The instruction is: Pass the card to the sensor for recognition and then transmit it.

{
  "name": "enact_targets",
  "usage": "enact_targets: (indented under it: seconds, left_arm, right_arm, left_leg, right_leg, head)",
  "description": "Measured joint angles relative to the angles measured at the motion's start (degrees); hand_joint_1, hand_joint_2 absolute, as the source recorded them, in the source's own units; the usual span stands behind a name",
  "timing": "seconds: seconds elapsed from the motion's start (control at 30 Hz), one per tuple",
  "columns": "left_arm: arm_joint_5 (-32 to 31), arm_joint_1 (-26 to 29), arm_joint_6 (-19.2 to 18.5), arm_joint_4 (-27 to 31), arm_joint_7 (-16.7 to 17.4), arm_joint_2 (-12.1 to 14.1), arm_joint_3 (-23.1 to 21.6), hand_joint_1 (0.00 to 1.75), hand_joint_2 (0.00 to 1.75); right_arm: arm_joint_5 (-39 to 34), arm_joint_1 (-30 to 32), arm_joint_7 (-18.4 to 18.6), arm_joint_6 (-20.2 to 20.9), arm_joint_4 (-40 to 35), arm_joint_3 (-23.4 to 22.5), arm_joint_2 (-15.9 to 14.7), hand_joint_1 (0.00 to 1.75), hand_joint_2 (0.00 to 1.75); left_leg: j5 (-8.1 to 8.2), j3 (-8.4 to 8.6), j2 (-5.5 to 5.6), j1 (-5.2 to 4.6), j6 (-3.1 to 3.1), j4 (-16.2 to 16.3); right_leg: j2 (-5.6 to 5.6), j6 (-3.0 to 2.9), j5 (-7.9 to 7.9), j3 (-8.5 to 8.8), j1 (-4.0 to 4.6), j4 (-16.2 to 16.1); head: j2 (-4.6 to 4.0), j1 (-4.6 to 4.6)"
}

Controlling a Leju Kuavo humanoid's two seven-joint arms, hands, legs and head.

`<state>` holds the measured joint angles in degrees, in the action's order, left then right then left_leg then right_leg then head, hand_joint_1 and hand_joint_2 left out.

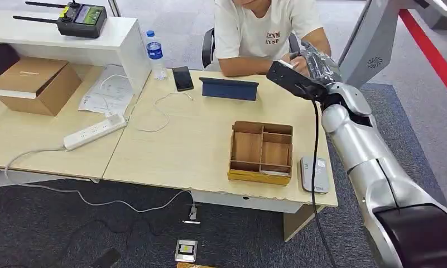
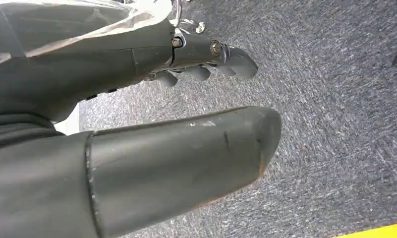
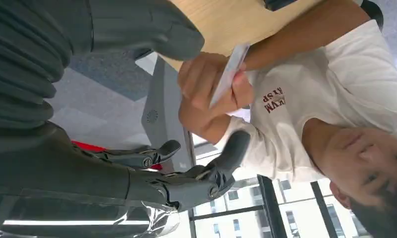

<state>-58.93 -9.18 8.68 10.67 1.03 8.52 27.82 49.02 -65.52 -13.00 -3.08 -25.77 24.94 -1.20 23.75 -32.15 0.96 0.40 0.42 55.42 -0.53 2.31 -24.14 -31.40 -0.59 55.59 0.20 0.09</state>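
Note:
A person sitting at the far side of the table pinches the white card in their own hand. My right hand is stretched out over the table's far right corner, just short of that hand. In the right wrist view my right hand has its fingers spread and holds nothing; the card is a short gap beyond the fingertips. The grey sensor lies flat near the table's front right edge. My left hand hangs over grey carpet, holding nothing, with its thumb apart from the fingers.
A wooden compartment tray sits left of the sensor. A dark tablet case, a phone and a water bottle stand along the far edge. A power strip, cables and a cardboard box lie at the left.

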Motion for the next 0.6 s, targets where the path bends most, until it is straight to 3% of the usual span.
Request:
enact_targets:
  seconds: [0.6]
  left_arm:
    - [-0.09,-0.05,0.0,0.0,0.26,0.02,-0.02,0.0,0.0]
  right_arm:
    - [-2.03,-0.7,-0.96,-1.03,2.38,0.26,0.37,0.0,0.0]
  left_leg:
    - [0.0,0.02,0.0,0.0,0.0,0.01]
  right_leg:
    - [0.0,0.0,0.01,0.0,0.0,0.01]
  head:
    - [0.0,0.0]
